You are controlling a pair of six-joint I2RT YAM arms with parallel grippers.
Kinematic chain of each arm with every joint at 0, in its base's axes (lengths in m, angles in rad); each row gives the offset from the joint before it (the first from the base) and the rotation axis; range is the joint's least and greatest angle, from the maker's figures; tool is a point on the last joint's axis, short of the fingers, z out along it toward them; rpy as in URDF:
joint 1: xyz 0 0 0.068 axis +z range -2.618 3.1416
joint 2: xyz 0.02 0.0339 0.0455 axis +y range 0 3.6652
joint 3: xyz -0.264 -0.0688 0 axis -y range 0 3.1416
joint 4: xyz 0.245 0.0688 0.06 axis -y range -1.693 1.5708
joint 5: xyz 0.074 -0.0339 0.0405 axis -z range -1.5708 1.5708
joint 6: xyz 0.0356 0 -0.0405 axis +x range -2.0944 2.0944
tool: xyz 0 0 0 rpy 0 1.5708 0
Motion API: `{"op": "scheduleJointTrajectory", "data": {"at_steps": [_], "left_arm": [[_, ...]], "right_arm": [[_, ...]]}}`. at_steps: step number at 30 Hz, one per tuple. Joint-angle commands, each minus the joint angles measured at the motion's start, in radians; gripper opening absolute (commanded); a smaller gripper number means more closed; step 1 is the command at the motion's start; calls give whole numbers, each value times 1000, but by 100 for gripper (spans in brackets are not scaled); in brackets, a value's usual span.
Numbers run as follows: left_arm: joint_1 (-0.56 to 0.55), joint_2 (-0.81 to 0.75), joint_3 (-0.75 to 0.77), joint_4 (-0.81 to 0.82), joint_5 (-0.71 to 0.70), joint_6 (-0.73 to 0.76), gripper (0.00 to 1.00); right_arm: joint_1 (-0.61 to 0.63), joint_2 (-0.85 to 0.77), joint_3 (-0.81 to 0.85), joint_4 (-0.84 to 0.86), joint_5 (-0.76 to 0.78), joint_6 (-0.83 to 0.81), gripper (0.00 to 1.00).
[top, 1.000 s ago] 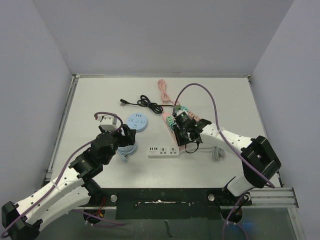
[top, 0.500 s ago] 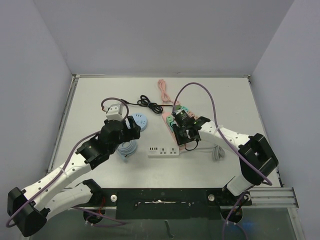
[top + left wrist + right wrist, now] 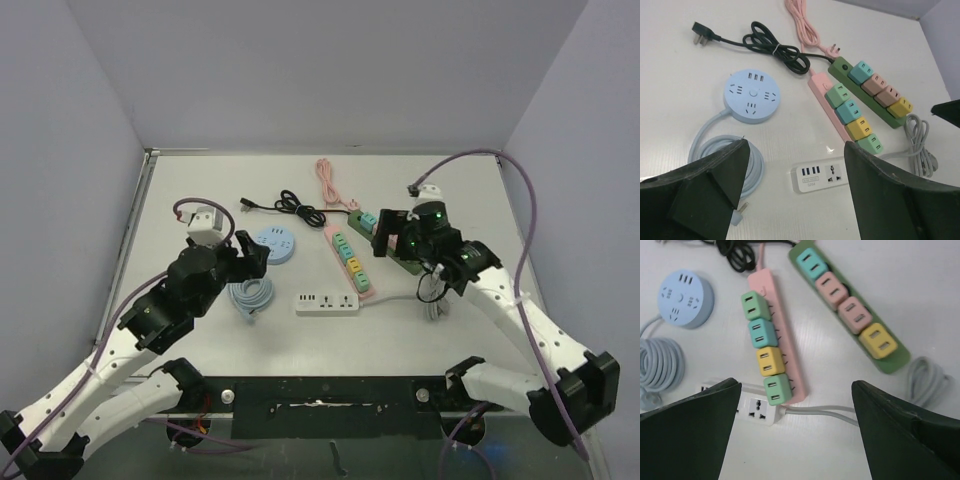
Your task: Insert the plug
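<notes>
A black plug (image 3: 700, 39) on a bundled black cord (image 3: 300, 210) lies loose at the back of the table. A pink strip (image 3: 350, 262) carries coloured cube adapters, and a green strip (image 3: 895, 364) lies beside it. A white power strip (image 3: 822, 175) sits below them. The pink strip's own plug (image 3: 832, 49) lies by the green strip's end. My left gripper (image 3: 795, 150) hovers open above a blue cable coil (image 3: 250, 295). Also open and holding nothing, my right gripper (image 3: 795, 390) hangs over the green strip.
A round blue socket hub (image 3: 751, 95) lies left of the pink strip, its cable ending in a small plug (image 3: 737, 217). A grey cord bundle (image 3: 927, 380) lies right of the green strip. A pink cable (image 3: 328, 180) runs to the back. Walls border the table.
My right gripper has lifted off the pink strip, pulled back to the right and opened. My left arm swung toward the blue hub, then drew back a little.
</notes>
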Motion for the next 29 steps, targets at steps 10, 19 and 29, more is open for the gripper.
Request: {"op": "scheduleJointTrajectory", "data": {"at_steps": [10, 19, 29], "left_arm": [[5, -219, 191, -154, -226, 117, 76], [5, -262, 338, -247, -306, 184, 76], [7, -277, 321, -243, -281, 200, 76]], "right_arm": [[-92, -493, -53, -171, 472, 72, 98], [-93, -695, 35, -252, 606, 34, 98], [-92, -733, 60, -292, 608, 58, 98]]}}
